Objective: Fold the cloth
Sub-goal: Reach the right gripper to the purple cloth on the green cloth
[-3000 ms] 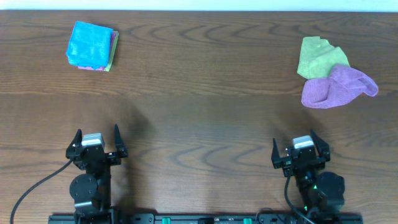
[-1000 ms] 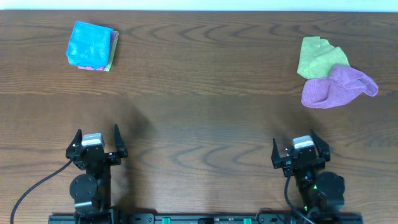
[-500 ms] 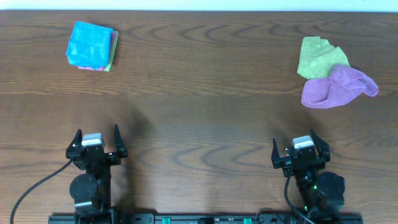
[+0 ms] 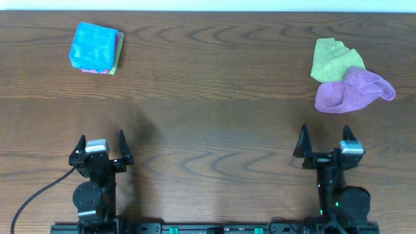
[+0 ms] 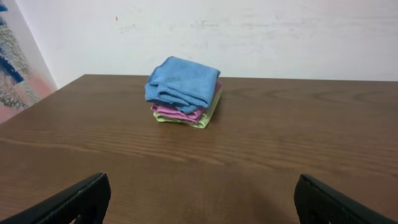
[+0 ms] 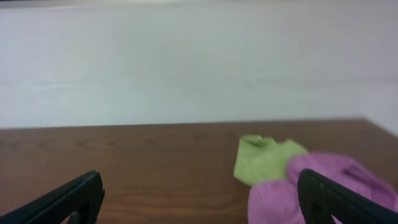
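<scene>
The left gripper [image 4: 101, 144] and right gripper [image 4: 325, 138] sit at the near edge of the dark wooden counter [image 4: 214, 104], jaws spread wide, empty, touching nothing. The crumpled purple cloth [image 4: 354, 91] lies far right, overlapping a crumpled green cloth [image 4: 333, 58], well apart from both.

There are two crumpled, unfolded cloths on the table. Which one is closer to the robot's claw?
The purple cloth. It lies nearer the right gripper than the green cloth, which lies beyond it, farther from the robot.

even bright light; right wrist view blurred.
</scene>
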Controlling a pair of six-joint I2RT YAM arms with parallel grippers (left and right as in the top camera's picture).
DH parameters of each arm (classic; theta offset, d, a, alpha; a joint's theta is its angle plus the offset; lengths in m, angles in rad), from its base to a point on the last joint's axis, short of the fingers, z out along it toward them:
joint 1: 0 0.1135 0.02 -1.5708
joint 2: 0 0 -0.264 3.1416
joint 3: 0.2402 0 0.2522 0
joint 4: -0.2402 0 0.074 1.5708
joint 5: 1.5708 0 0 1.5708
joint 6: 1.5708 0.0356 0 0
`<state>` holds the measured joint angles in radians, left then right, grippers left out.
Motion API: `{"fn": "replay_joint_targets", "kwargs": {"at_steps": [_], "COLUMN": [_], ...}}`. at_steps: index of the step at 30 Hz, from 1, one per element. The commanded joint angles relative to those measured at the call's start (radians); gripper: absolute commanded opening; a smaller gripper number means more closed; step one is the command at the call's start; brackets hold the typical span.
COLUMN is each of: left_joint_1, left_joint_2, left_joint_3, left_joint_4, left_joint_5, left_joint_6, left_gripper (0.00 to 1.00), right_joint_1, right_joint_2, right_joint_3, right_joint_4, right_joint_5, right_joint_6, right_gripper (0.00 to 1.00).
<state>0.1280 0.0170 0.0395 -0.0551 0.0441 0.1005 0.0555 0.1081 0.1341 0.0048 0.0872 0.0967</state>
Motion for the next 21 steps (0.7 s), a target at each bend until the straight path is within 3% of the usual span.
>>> {"fn": "replay_joint_targets", "kwargs": {"at_steps": [1,14,21], "left_joint_1": [-0.004,-0.004,-0.004], "left_joint_2": [-0.002,-0.002,-0.002], "left_joint_3": [-0.035,-0.035,-0.035], "left_joint_4": [-0.021,-0.021,-0.021], "left_joint_5": [-0.025,-0.025,-0.025], "left_joint_6": [-0.011,-0.011,-0.011], "left_gripper": [0.95,0.95,0.95], "right_joint_1": [-0.021,-0.18,-0.273], "right_joint_2": [0.142,1.054,1.408], "right_joint_3": [0.105,0.655,0.938], "right_joint_4": [0.03,0.053,-0.142], "right_joint_5": [0.097,0.1,0.106], "right_joint_6": [0.116,0.116,0.116], "right_gripper": [0.99,0.99,0.99]}}
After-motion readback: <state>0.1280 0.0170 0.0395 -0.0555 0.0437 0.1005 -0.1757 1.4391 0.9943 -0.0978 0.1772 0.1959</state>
